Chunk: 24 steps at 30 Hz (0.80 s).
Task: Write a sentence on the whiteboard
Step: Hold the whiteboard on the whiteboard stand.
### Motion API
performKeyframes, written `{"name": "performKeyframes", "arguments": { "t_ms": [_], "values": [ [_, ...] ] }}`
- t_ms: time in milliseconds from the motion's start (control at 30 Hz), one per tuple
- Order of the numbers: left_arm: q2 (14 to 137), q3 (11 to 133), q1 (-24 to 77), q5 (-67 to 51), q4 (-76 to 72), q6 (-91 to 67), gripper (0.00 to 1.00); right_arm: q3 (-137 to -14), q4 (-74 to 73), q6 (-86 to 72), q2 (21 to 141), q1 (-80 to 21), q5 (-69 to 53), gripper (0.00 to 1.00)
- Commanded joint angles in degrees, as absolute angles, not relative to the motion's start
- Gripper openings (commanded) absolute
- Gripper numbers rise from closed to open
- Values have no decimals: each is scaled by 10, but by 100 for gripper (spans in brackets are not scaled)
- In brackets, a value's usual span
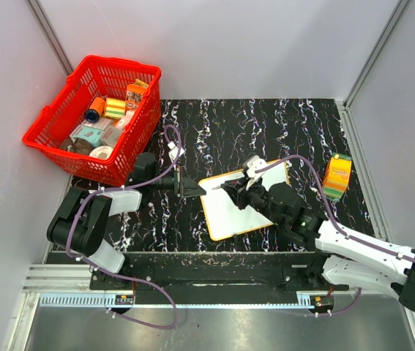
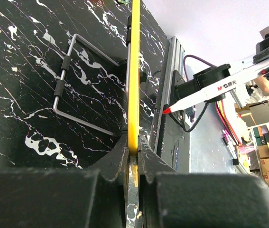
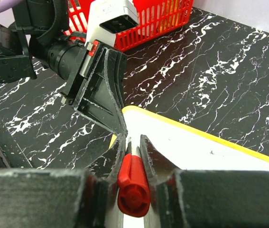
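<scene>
Bright, even light falls from above, the whiteboard (image 1: 230, 212) looks almost washed out, shadows beside it are soft, and in both wrist views the foreground below it is blurred.

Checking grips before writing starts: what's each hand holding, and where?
Left hand grips the whiteboard by its yellow edge. Right hand grips the marker by its rear barrel, red tip free.

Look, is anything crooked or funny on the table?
Yes: the flat white whiteboard with the yellow rim lies crooked, turned at an angle to the edges of the black marbled table. The left pincer is shut on its rim, and the right pincer holds a red-tipped white marker. Nothing looks spilled or broken.
</scene>
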<state>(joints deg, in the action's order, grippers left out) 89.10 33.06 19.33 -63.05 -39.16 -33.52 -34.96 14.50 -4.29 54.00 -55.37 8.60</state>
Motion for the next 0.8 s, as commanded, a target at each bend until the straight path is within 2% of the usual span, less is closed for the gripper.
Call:
{"name": "performKeyframes", "arguments": {
  "t_ms": [0,300,767],
  "values": [
    [896,338,192,-645,-428,-307,0,-354,194,-37,556,-567,140,0],
    [894,338,192,-644,-419,-300,0,-340,231,-44,562,-576,199,0],
    [896,332,193,-642,-431,-301,0,-328,236,-56,592,-577,217,0]
  ]
}}
